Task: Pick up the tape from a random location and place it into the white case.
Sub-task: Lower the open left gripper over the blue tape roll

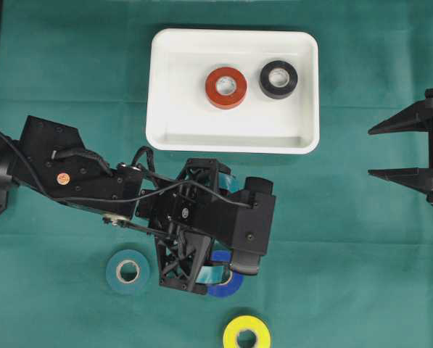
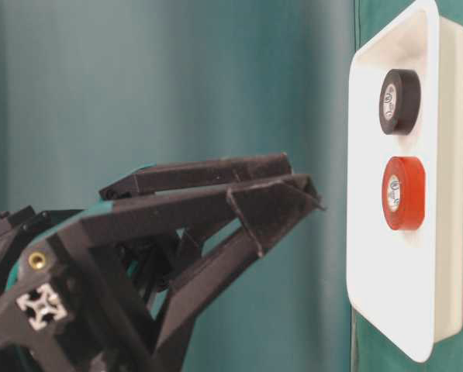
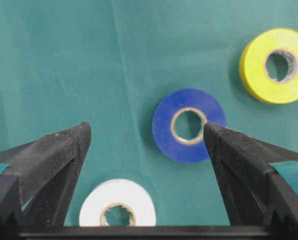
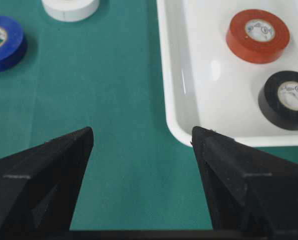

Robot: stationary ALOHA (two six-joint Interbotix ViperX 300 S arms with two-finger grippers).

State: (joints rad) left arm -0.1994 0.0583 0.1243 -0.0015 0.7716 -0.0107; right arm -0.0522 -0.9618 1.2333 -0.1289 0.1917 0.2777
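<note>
White case [image 1: 234, 139]: lying in the upper middle of the overhead view on the green-covered desk [image 1: 361, 239], fully visible there. It is being cut off at the top and right edges in the right wrist view, and is appearing on edge along the right of the table-level view.

Red tape roll [image 1: 226, 88] and black tape roll [image 1: 278, 79]: sitting flat inside the case, side by side, apart from each other.

Blue tape roll [image 3: 188, 125]: lying on the cloth in the middle of the left wrist view, just beside the right-hand finger; whether it is touching that finger is hard to tell. In the overhead view it is partly being hidden under the arm, with a good part showing.

White tape roll [image 3: 118, 209]: lying low in the left wrist view, cut off by the frame's lower bar; it is being hidden under the arm in the overhead view.

Yellow tape roll [image 1: 246, 333]: lying at the bottom edge of the overhead view, partly cut off.

Teal tape roll [image 1: 128, 272]: lying at lower left in the overhead view, nearly blending with the cloth.

Left tool [image 3: 146, 132]: hanging over the desk with jaws spread wide, gripping nothing.

Right tool [image 4: 141, 137]: sitting at the right edge of the overhead view, partly cut off, jaws standing well apart and gripping nothing.
</note>
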